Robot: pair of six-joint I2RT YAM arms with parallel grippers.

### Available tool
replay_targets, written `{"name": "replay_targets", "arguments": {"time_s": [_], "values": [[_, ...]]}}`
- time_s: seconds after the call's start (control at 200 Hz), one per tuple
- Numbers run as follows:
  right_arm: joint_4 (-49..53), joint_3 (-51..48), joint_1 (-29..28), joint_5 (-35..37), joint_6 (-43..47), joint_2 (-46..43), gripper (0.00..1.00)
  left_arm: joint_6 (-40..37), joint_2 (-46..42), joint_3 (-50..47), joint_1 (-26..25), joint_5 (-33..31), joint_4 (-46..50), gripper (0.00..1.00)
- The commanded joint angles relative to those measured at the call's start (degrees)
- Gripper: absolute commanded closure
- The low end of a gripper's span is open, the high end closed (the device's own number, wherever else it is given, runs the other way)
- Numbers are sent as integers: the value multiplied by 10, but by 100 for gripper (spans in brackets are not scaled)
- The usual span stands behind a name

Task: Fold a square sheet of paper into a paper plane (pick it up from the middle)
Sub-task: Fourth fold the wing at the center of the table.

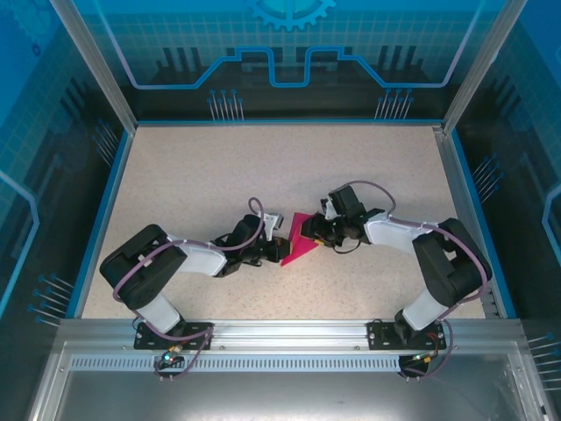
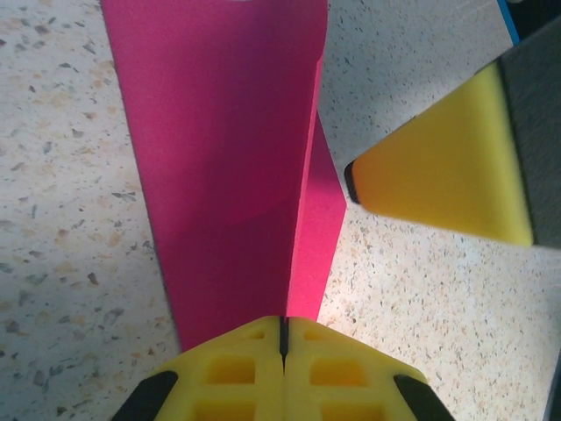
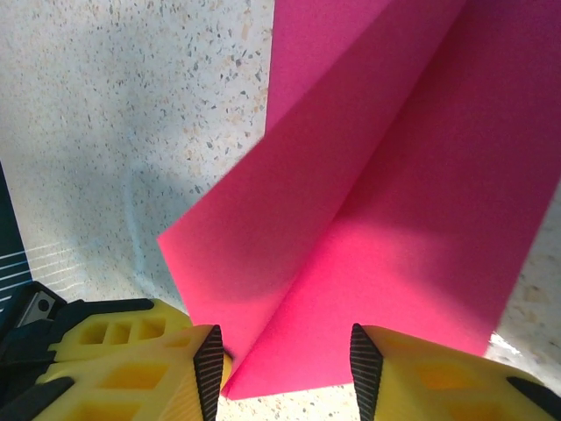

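**The square sheet of paper (image 1: 296, 246) pinched near the middle of the worktop (image 1: 263, 167)**

Seen from above, the magenta-pink sheet was partly folded into a narrow, slanted shape. It lay about midway between the worktop's left and right edges, somewhat closer to the near edge than the far one. Both arms bent inward and met at it. The left hand (image 1: 279, 249) was at its left end and the right hand (image 1: 310, 230) at its far right end.

In the left wrist view, the left hand's yellow fingers (image 2: 237, 373) were pressed together with no gap. The paper's folded edge ran straight into the seam between them (so this hand had the sheet clamped). The paper stretched away from the fingers with a long crease down it. One flap was raised above the speckled surface. A yellow finger of the right hand hung just beside the sheet's right edge.

In the right wrist view, the right hand's fingers (image 3: 209, 368) stood well apart, black pads facing each other. The sheet's lower edge, with its fold line, sat in the gap between them. Whether either pad touched the paper could not be told.
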State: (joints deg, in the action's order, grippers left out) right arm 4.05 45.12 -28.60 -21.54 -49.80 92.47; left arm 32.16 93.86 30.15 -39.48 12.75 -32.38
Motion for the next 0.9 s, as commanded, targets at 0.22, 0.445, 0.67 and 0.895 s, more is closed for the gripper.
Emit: {"name": "replay_targets", "arguments": {"time_s": [0.22, 0.445, 0.67, 0.895], "values": [[-21, 35, -13, -18, 13, 48, 56, 61, 6, -3, 12, 30, -12, 95], [-14, 38, -14, -10, 12, 57, 57, 68, 19, 3, 13, 41, -7, 94], [-28, 24, -14, -12, 11, 53, 57, 76, 30, 8, 15, 47, -4, 93], [-12, 31, -15, -5, 13, 67, 59, 93, 31, 5, 22, 41, -3, 94]]}}
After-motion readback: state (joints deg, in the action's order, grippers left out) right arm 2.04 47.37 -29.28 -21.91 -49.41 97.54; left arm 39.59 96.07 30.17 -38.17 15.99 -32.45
